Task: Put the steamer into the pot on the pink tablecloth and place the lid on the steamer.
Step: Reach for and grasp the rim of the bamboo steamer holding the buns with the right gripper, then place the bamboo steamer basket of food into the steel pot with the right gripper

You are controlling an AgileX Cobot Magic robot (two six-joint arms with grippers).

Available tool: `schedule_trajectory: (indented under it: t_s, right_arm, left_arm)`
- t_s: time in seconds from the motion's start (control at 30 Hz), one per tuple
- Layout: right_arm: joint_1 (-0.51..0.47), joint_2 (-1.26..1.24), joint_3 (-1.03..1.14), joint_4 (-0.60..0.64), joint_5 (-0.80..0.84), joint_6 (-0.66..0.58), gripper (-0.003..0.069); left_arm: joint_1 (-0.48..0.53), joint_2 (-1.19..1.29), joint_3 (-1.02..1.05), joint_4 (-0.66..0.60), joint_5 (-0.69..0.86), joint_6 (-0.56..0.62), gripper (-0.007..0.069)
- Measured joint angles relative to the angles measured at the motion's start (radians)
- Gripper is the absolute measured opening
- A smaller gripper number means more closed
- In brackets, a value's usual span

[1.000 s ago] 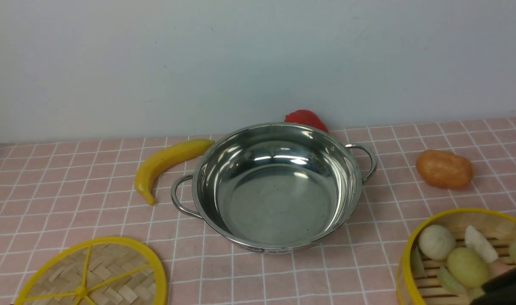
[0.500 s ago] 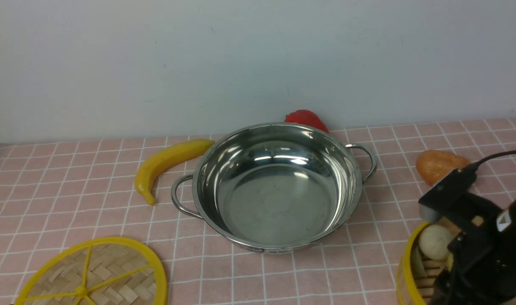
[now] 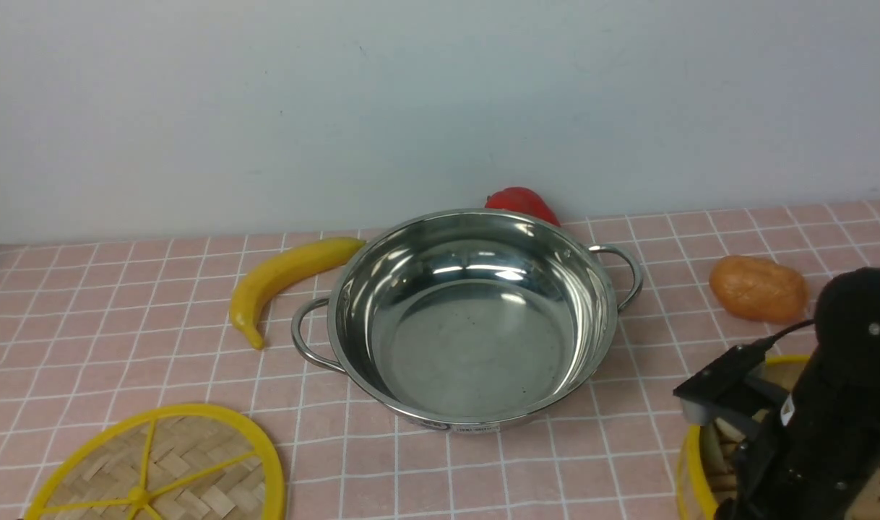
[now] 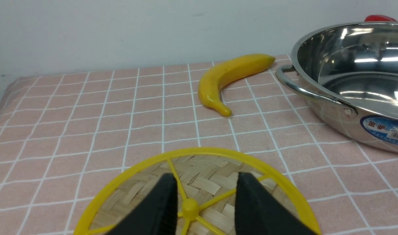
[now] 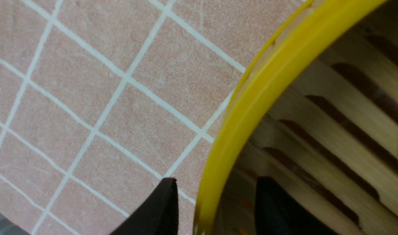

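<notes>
The steel pot stands empty in the middle of the pink tablecloth. The woven lid lies flat at the front left. In the left wrist view my left gripper hangs open over the lid, its fingers on either side of the yellow centre knob without gripping it. The steamer sits at the front right, mostly hidden by my right arm. My right gripper is open and straddles the steamer's yellow rim, with one finger outside and one inside.
A yellow banana lies left of the pot, close to its left handle. A red pepper sits behind the pot by the wall. An orange potato-like toy rests to the right, beyond the steamer.
My right arm has come into the front view and dropped over the steamer, now covering its dumplings, and its jaws have widened. The left arm, lid and pot have not moved.
</notes>
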Motion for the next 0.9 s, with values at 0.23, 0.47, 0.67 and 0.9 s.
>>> schedule_trajectory:
  t_s: [0.23,0.47,0.67,0.9]
  right_arm:
    - [0.015,0.004,-0.001,-0.059,0.018,0.065,0.0071]
    - [0.015,-0.097,-0.036,-0.15,0.066,0.132,0.0058]
    - [0.028,-0.199,-0.211,-0.218,0.196,0.135,0.0059]
    - [0.187,-0.184,-0.403,-0.321,0.207,0.015,0.0059]
  left_arm:
    - [0.0,0.0,0.0,0.0,0.0,0.0,0.0243]
    - [0.0,0.0,0.0,0.0,0.0,0.0,0.0243]
    - [0.0,0.0,0.0,0.0,0.0,0.0,0.0243]
    - [0.0,0.0,0.0,0.0,0.0,0.0,0.0243]
